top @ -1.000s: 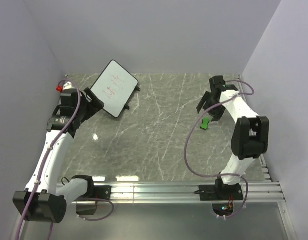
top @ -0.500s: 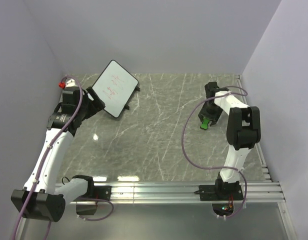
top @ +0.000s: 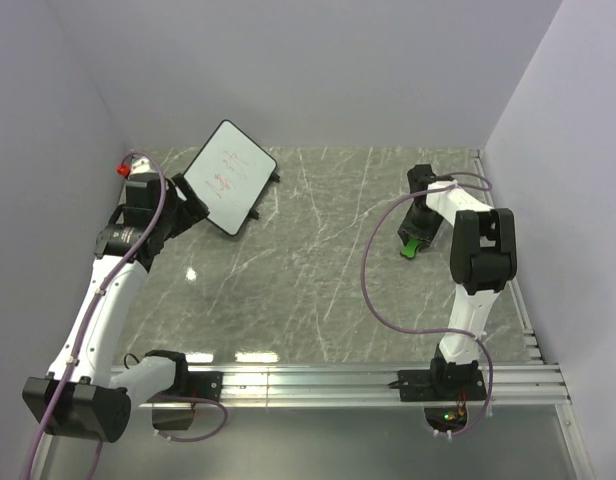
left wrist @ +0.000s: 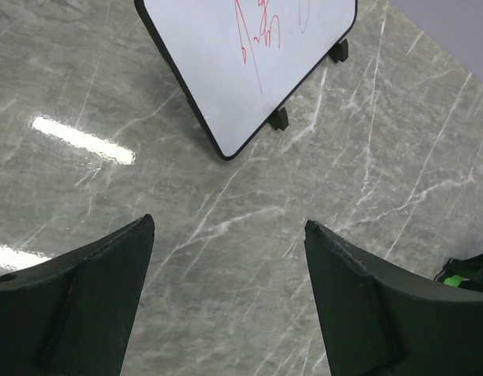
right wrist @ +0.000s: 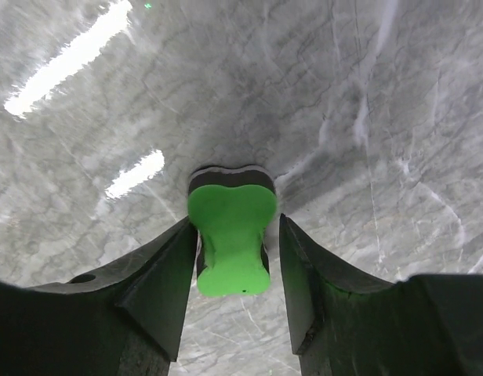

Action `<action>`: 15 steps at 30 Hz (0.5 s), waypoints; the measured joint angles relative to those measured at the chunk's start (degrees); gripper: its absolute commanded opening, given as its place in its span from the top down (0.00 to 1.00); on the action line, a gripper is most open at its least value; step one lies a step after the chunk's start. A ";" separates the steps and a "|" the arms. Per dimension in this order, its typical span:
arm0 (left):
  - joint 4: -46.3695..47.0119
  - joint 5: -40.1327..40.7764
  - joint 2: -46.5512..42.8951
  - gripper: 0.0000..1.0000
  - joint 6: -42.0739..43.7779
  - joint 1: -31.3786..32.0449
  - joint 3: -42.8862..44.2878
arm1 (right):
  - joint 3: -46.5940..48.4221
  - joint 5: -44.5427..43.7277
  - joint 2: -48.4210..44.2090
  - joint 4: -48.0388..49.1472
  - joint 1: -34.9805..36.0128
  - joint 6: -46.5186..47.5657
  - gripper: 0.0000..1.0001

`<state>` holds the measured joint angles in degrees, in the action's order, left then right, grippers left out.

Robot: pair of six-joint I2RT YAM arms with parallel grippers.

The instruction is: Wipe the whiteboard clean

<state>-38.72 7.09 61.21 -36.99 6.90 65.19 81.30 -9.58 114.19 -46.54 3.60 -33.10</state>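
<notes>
The whiteboard (top: pixel 228 175) stands tilted on black legs at the back left, with faint red scribbles; the left wrist view shows its lower part (left wrist: pixel 249 55). My left gripper (top: pixel 183 205) is open and empty beside its near left edge, its fingertips (left wrist: pixel 228 223) apart over bare table. The green eraser block (top: pixel 412 246) lies on the table at the right. My right gripper (top: pixel 416 235) is down over it. In the right wrist view the eraser (right wrist: pixel 230 235) sits between the open fingers (right wrist: pixel 237 218), with a small gap on the right side.
A small red object (top: pixel 119 170) sits in the back left corner by the wall. A metal rail (top: pixel 318 380) runs along the near edge with both arm bases. Purple walls close the left, back and right sides. The eraser shows at the far right of the left wrist view (left wrist: pixel 455 280).
My right arm has folded in and lowered, bringing its gripper down around the green eraser. The left arm has shifted only slightly. The whiteboard has not moved.
</notes>
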 measured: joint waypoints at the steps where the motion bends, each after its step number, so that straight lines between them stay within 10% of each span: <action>1: 0.00 0.11 0.15 0.16 0.07 0.00 0.00 | 0.26 -0.11 0.00 -0.17 0.02 0.09 0.46; 15: 0.28 0.31 0.57 0.16 0.17 -0.13 -0.26 | 1.27 -0.90 -0.02 -2.05 0.31 1.97 0.62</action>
<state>-38.44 7.40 61.78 -36.82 6.76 64.93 82.56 -10.48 114.17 -48.60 3.90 -31.14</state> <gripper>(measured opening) 0.836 0.427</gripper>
